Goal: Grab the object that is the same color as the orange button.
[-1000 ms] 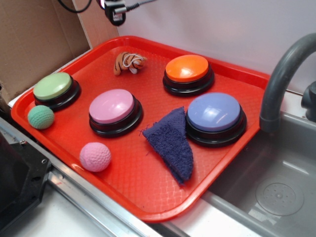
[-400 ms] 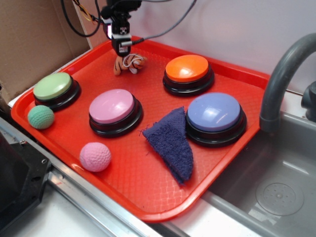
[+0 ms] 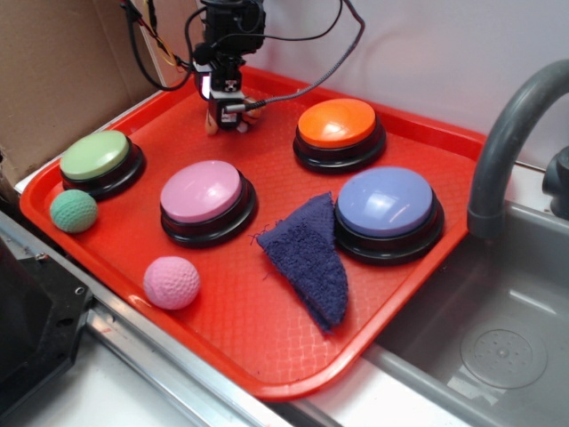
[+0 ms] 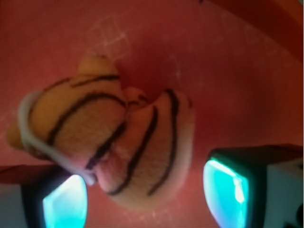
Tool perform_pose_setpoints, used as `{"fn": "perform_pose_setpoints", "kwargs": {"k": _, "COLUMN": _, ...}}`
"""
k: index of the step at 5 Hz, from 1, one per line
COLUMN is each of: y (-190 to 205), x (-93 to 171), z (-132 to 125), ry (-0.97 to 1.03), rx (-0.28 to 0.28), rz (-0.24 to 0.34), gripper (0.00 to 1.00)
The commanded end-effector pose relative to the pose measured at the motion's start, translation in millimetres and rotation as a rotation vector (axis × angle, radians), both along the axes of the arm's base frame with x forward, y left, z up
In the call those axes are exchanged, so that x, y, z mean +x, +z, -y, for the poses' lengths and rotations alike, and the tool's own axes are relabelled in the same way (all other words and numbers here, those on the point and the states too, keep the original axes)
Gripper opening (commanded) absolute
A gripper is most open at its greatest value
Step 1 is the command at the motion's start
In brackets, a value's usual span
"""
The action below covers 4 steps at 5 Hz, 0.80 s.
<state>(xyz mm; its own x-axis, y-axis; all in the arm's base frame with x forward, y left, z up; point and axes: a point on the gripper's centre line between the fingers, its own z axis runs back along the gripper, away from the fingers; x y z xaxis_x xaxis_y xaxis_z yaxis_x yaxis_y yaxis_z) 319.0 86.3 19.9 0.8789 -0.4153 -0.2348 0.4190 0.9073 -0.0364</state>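
Since a second ago my arm has come into view and dropped to the back left of the tray (image 3: 267, 365), so the pincer (image 3: 228, 114) now sits right over the tiger (image 3: 213, 124), which hasn't shifted from its spot. From the outside view most of the toy is hidden behind the pincer; only a bit of orange peeks out on either side.

Through the wrist camera, the tiger (image 4: 114, 142) fills the frame, lying on the red tray floor, with one finger (image 4: 64, 202) low on the left and the other at lower right. The pincer is apart, with the toy's lower body between the fingers and the left one seemingly touching or just beside it. A pale loop of cord runs around the toy's left end.

The orange button (image 3: 338, 124) stands well to the right of the toy, so I judge there is no risk of bumping it.

To do this step well, I'd go down a little more so the fingers straddle the thick of the body rather than its edge, and nudge so the toy sits midway between them. It is soft plush, so I'd close firmly and check it is pinched, not just the cord, before lifting straight up.
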Motion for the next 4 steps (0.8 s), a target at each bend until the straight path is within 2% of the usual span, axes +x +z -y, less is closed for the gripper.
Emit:
{"fn": "perform_pose_setpoints", "kwargs": {"k": 1, "y": -4, "x": 15, "z": 23, "ry": -0.116, "rx": -0.011, "rz": 0.03, "gripper": 0.0}}
{"fn": "perform_pose_setpoints", "kwargs": {"k": 3, "y": 12, "x": 8, "z": 20, "ry": -0.077, "rx": 0.014, "rz": 0.052, "gripper": 0.0}}
{"fn": "perform_pose_setpoints", "kwargs": {"k": 4, "y": 32, "x": 0, "z": 25, "ry": -0.036, "rx": 0.02, "rz": 0.074, "gripper": 0.0}}
